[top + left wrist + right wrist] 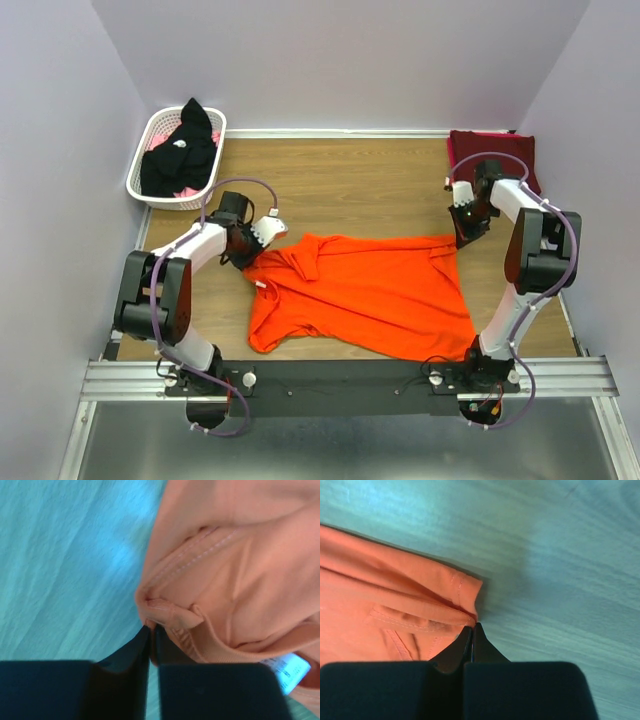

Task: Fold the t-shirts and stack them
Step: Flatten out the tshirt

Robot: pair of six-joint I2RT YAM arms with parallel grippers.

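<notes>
orange t-shirt [370, 290] is spread flat mid table [350, 180]. left gripper [151, 632] is slightly open at its collar-side edge and right gripper [472, 630] is pinched shut on the far right hem corner, probably so the cloth can be pulled taut for folding. maroon t-shirt [492, 150] is parked at the far right corner. black t-shirt [180, 155] is seen in the white basket [150, 135].

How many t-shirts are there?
3: the orange t-shirt spread out mid-table, the maroon t-shirt at the far right corner, the black t-shirt in the white basket, far left. Others may be hidden under it.
</notes>
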